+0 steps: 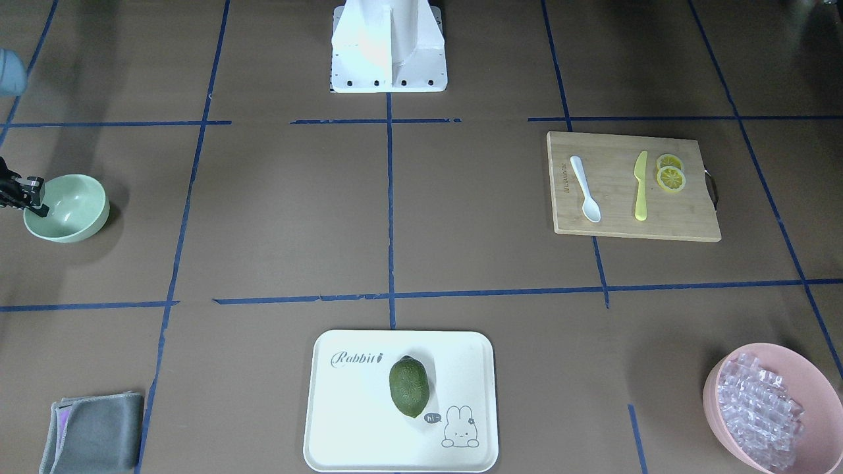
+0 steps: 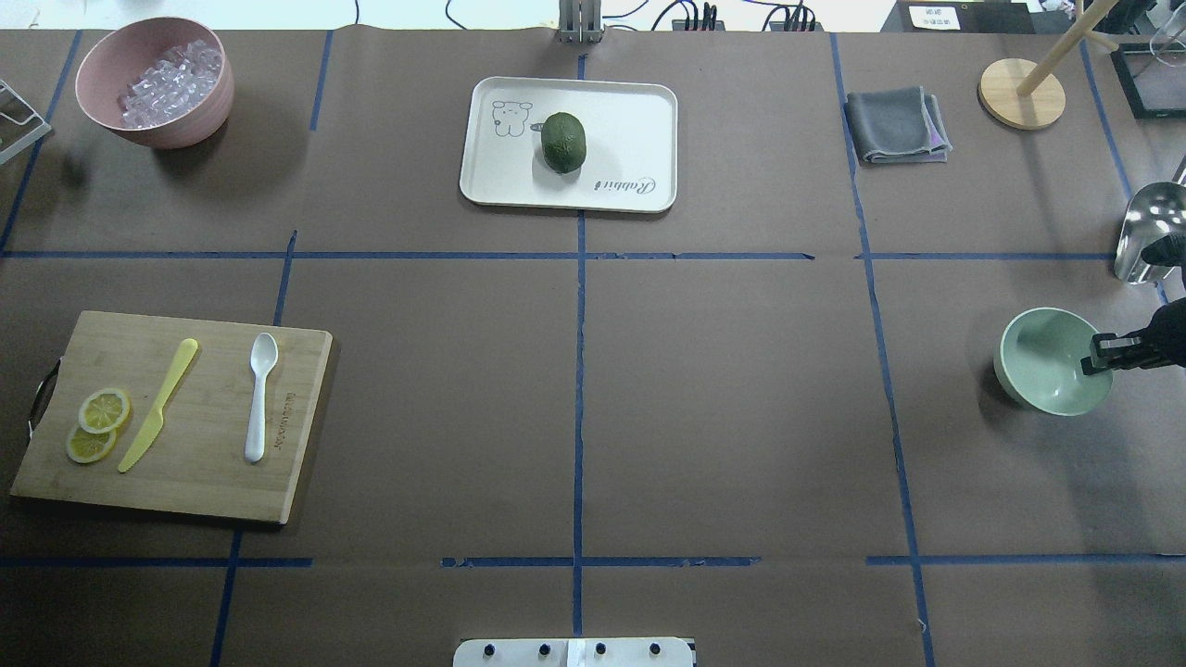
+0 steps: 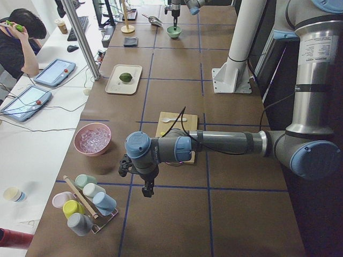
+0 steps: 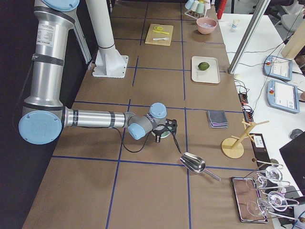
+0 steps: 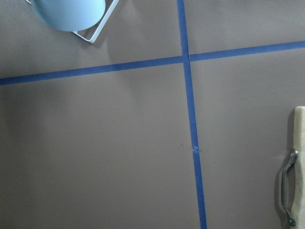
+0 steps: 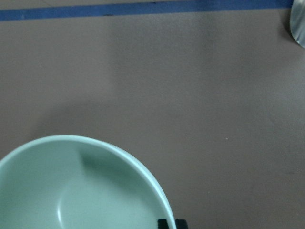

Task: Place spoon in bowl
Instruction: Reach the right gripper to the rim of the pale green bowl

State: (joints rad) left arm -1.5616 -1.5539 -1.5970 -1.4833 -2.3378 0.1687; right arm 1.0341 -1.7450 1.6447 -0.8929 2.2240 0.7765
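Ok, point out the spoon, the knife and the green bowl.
spoon (image 2: 258, 403): overhead view, middle of its handle.
knife (image 2: 160, 405): overhead view, where handle meets blade.
green bowl (image 2: 1040, 357): overhead view, bare inside surface.

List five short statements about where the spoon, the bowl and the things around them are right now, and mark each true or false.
1. The spoon lies on the wooden cutting board. True.
2. The yellow knife lies between the spoon and the lemon slices. True.
3. The right gripper is at the rim of the mint-green bowl. True.
4. The spoon is inside the mint-green bowl. False: that bowl is empty, and the spoon is on the board at the table's other end.
5. The white tray holds the lemon slices. False: it holds a green fruit; the slices are on the board.
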